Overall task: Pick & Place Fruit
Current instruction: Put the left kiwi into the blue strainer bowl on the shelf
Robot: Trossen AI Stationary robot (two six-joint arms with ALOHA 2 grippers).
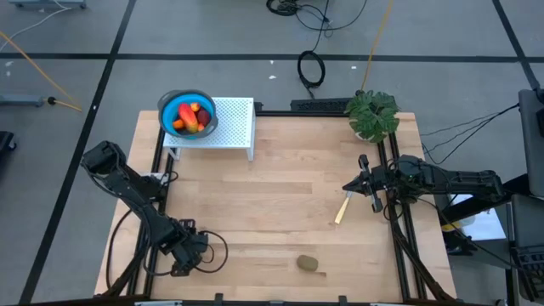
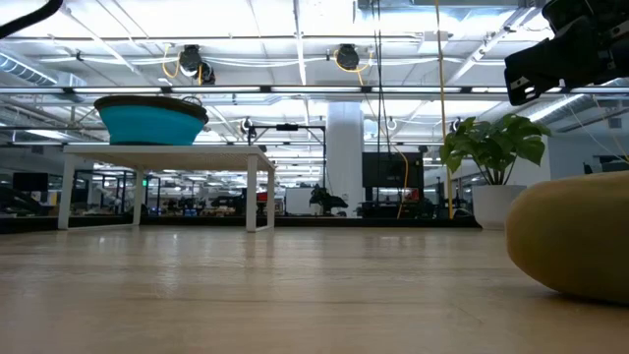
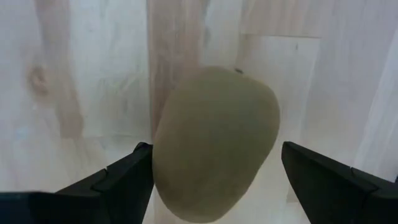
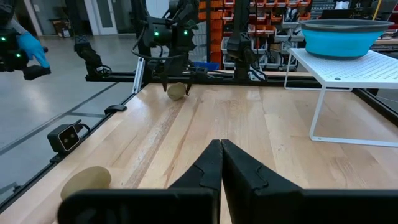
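Observation:
A brown-green kiwi (image 3: 214, 143) lies on the wooden table near its front left. My left gripper (image 3: 216, 152) points down over it, open, with one finger on each side; from above, the gripper (image 1: 190, 252) hides this kiwi. The right wrist view shows the same kiwi (image 4: 176, 91) below that gripper. A second kiwi (image 1: 308, 264) rests on the table near the front edge. Several fruits (image 1: 192, 117) lie in a blue bowl (image 1: 170, 104) on a white stand (image 1: 234, 123) at the far left. My right gripper (image 1: 364, 184) waits shut and level at the right side.
A pale yellow stick (image 1: 342, 208) lies on the table just left of my right gripper. A potted green plant (image 1: 372, 115) stands at the far right corner. Bare wood (image 1: 272, 195) stretches between the stand and the front edge.

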